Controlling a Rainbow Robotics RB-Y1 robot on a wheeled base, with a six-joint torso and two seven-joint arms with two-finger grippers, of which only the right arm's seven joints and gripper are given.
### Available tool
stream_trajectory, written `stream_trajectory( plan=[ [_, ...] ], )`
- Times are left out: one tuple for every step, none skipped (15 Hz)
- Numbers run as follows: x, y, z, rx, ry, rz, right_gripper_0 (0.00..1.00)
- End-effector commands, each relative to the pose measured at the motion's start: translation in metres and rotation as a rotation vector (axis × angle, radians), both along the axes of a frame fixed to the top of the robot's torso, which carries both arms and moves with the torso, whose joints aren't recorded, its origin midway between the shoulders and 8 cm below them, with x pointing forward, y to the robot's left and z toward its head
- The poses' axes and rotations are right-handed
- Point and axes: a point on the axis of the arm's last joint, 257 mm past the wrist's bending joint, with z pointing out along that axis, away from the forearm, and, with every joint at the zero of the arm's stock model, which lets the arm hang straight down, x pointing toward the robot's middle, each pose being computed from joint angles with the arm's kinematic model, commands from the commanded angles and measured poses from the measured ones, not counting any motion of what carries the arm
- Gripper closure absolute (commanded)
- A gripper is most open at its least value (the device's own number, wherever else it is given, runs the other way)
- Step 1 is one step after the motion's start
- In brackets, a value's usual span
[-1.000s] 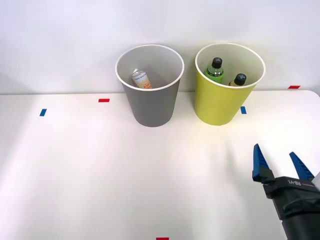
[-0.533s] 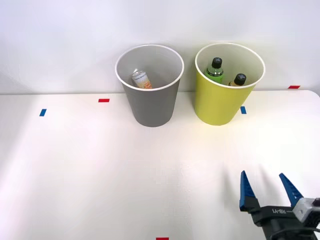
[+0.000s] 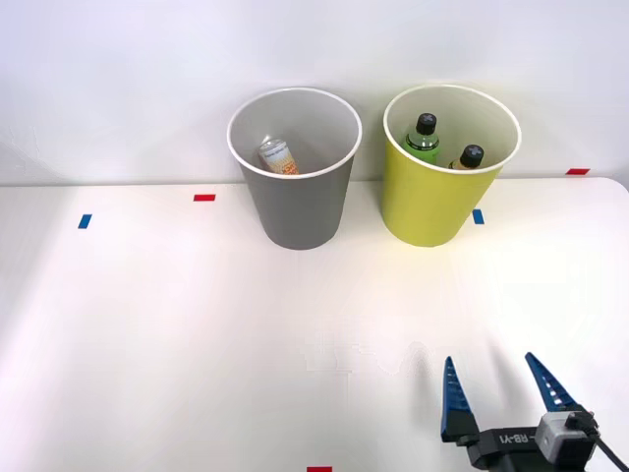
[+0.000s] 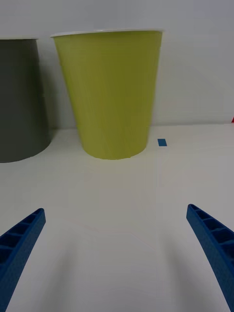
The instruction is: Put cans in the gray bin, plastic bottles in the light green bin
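Observation:
The gray bin (image 3: 298, 197) stands at the back of the table with the orange and white can (image 3: 278, 157) lying inside it. Beside it on the right is the light green bin (image 3: 432, 197), holding two plastic bottles with black caps, a green one (image 3: 424, 137) and a yellowish one (image 3: 469, 158). My right gripper (image 3: 499, 393) hangs low at the table's front right, far from both bins, open with nothing between its blue fingers (image 4: 19, 243). The wrist view faces the light green bin (image 4: 111, 92), with the gray bin (image 4: 19, 97) at its side.
Small tape marks dot the white table: red ones (image 3: 203, 198) (image 3: 578, 171) (image 3: 318, 469) and blue ones (image 3: 85, 221) (image 3: 478, 216). A pale wall stands right behind the bins. Bare tabletop spreads between the bins and my gripper.
My right gripper has drawn back toward the front edge and shifted left, staying open. The bins and their contents have not moved.

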Motion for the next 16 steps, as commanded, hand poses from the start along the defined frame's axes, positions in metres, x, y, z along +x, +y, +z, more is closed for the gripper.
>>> stream_trajectory(
  plan=[
    [-0.005,0.009,-0.003,-0.024,0.007,0.009,0.0],
    [-0.009,0.012,-0.006,-0.015,0.018,0.011,0.0],
    [-0.013,0.016,-0.01,-0.001,0.032,0.012,0.0],
    [-0.017,0.018,-0.013,0.007,0.042,0.013,0.0],
    [-0.021,0.02,-0.012,0.013,0.037,0.015,0.0],
    [-0.026,0.023,-0.011,0.023,0.03,0.02,0.0],
    [-0.031,0.026,-0.01,0.034,0.028,0.024,0.0],
    [-0.034,0.028,-0.009,0.04,0.022,0.025,0.0],
    [-0.035,0.028,-0.009,0.039,0.023,0.022,0.0],
    [-0.036,0.027,-0.009,0.033,0.024,0.02,0.0],
    [-0.036,0.026,-0.009,0.03,0.024,0.019,0.0],
    [-0.037,0.023,-0.01,0.023,0.027,0.014,0.0],
    [-0.038,0.022,-0.011,0.018,0.03,0.014,0.0],
    [-0.039,0.02,-0.012,0.019,0.033,0.013,0.0],
    [-0.04,0.019,-0.012,0.016,0.034,0.013,0.0],
    [-0.04,0.019,-0.012,0.016,0.034,0.013,0.0]
  ],
)
